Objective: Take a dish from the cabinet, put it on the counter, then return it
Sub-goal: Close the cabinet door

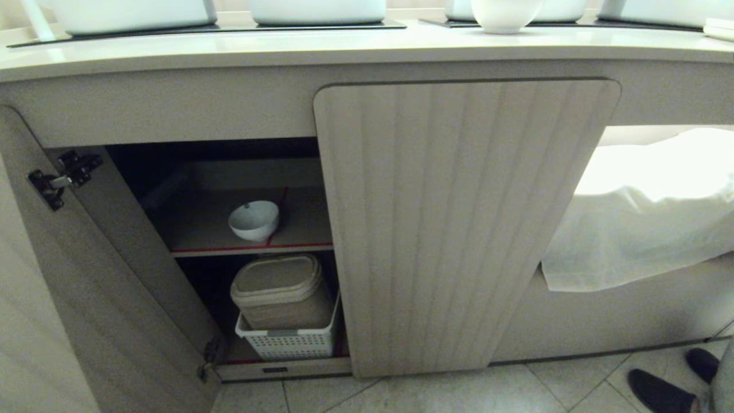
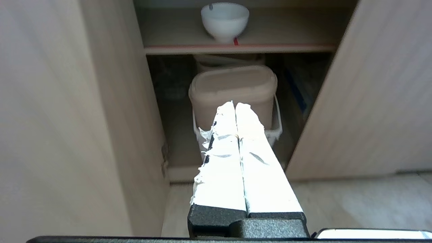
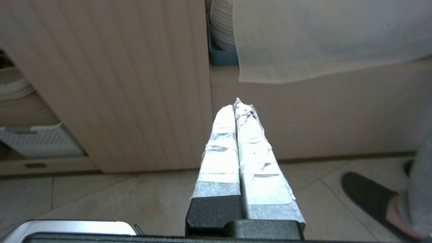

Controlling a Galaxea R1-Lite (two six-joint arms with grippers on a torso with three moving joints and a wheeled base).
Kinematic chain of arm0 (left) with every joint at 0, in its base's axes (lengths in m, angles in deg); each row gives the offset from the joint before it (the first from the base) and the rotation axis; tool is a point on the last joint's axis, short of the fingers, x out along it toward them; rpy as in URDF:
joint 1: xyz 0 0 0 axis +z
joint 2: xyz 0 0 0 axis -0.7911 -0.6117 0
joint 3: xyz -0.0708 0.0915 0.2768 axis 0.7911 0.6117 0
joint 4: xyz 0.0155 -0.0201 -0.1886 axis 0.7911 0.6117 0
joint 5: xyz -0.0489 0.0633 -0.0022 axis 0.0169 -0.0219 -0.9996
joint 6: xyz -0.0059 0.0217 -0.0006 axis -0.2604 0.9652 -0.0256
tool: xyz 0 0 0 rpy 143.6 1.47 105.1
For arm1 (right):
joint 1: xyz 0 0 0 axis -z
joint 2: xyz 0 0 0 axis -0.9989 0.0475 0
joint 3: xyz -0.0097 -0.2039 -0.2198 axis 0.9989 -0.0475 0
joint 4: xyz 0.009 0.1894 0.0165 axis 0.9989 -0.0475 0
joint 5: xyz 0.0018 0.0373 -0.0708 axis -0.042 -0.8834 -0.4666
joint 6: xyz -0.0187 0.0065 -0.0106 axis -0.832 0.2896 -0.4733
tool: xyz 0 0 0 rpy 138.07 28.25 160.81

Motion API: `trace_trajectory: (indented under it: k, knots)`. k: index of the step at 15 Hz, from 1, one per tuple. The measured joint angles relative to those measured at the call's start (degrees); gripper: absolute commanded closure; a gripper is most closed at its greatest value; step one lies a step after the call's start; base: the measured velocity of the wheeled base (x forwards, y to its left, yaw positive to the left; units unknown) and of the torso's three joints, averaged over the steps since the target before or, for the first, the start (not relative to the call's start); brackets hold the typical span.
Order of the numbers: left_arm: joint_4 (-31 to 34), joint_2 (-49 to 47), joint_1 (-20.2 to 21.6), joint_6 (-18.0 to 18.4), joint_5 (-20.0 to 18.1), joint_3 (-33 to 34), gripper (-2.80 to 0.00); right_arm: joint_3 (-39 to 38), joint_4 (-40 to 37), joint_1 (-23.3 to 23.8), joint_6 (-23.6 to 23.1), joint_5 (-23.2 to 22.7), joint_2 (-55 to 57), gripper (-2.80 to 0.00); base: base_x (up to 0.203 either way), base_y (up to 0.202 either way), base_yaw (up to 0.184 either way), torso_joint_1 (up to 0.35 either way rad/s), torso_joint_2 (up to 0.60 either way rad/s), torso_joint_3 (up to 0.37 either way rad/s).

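Cabinet (image 1: 467,229) left door swung wide, dish (image 1: 253,220) near shelf edge, left hand (image 2: 235,105) and right hand (image 3: 238,103) pressed closed, empty.

We are seeing the right tool (image 3: 237,107) facing a hanging cloth (image 3: 330,40) that is hiding most of a plate stack (image 3: 221,27); a person's shoe (image 3: 368,195) is running off-frame beside it.

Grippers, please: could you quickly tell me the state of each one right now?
Left gripper: closed, holding nothing, facing the open cabinet.
Right gripper: closed, holding nothing, in front of the shut ribbed door.
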Motion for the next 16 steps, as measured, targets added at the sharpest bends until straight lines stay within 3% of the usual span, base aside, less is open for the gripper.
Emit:
trace_trajectory:
  k: [16]
  knots:
    - [-0.06, 0.00, 0.00, -0.07, 0.02, 0.00, 0.00, 0.00, 0.00, 0.01, -0.01, -0.01, 0.00, 0.00, -0.195, 0.000, -0.001, 0.002, 0.00, 0.003]
